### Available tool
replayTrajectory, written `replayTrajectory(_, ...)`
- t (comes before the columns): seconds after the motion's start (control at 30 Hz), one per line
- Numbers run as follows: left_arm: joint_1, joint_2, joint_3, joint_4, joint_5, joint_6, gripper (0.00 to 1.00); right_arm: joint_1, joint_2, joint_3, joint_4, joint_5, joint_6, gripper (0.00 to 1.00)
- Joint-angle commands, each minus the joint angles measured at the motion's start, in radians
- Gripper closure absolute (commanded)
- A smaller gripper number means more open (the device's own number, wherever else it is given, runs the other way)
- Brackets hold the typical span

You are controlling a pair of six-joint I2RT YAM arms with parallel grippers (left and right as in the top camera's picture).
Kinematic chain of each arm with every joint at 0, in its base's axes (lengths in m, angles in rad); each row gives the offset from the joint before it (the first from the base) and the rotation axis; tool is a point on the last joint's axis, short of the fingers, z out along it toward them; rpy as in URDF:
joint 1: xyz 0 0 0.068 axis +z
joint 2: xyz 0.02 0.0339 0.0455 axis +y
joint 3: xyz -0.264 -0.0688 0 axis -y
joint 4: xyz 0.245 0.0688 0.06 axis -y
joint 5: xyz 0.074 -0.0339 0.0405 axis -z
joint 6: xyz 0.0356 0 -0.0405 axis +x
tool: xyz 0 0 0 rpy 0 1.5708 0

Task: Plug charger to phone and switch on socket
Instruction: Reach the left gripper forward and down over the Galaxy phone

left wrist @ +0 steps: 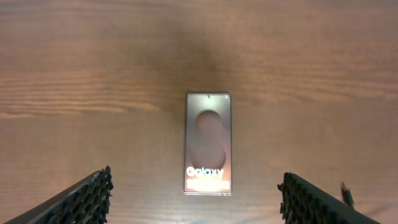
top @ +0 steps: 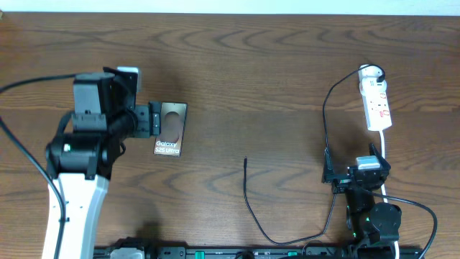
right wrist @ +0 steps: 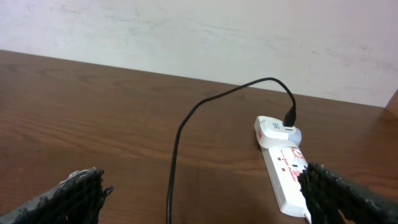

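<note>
The phone (top: 171,129) lies flat on the table, its white "Galaxy" lettering at the near end. My left gripper (top: 153,120) hovers over its left side. In the left wrist view the phone (left wrist: 208,143) lies ahead between the fingers of the left gripper (left wrist: 196,202), which is open and empty. The socket (top: 376,101) lies at the far right. The charger (top: 325,137) runs from its top end down and round the front, and its plug tip (top: 245,161) lies loose mid-table. My right gripper (top: 356,171) is open and empty just below the socket. The right wrist view shows the socket (right wrist: 283,168), the charger (right wrist: 179,140) and the right gripper (right wrist: 211,199).
A white cord (top: 385,144) leaves the socket's near end toward the right arm's base. A pale wall (right wrist: 199,37) stands behind the table's far edge. A black rail (top: 251,253) runs along the front edge.
</note>
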Motion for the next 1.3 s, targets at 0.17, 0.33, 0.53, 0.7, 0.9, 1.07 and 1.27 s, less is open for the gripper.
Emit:
replayTrajectory(0.17, 0.004, 0.130, 0.084, -0.098, 0.060, 0.035, 0.15, -0.004, -0.001, -0.001, -0.005, 0.007, -0.011, 0.01)
replayTrajectory(0.33, 0.004, 0.195, 0.084, -0.120, 0.060, 0.035, 0.15, -0.004, -0.001, -0.001, -0.005, 0.007, -0.011, 0.01)
replayTrajectory(0.53, 0.003, 0.246, 0.084, -0.119, 0.058, 0.035, 0.15, -0.004, -0.001, -0.001, -0.005, 0.007, -0.011, 0.01)
replayTrajectory(0.7, 0.002, 0.303, 0.084, -0.116, 0.056, 0.035, 0.15, -0.004, -0.001, -0.001, -0.005, 0.007, -0.011, 0.01)
replayTrajectory(0.9, -0.039, 0.379, 0.084, -0.081, 0.043, 0.028, 0.15, -0.004, -0.001, -0.001, -0.005, 0.007, -0.011, 0.01)
replayTrajectory(1.07, -0.083, 0.421, 0.081, -0.028, -0.021, 0.028, 0.15, -0.004, -0.001, -0.001, -0.005, 0.007, -0.011, 0.01)
replayTrajectory(1.27, -0.092, 0.425, 0.081, 0.021, -0.016, 0.028, 0.15, -0.004, -0.001, -0.001, -0.005, 0.007, -0.011, 0.01)
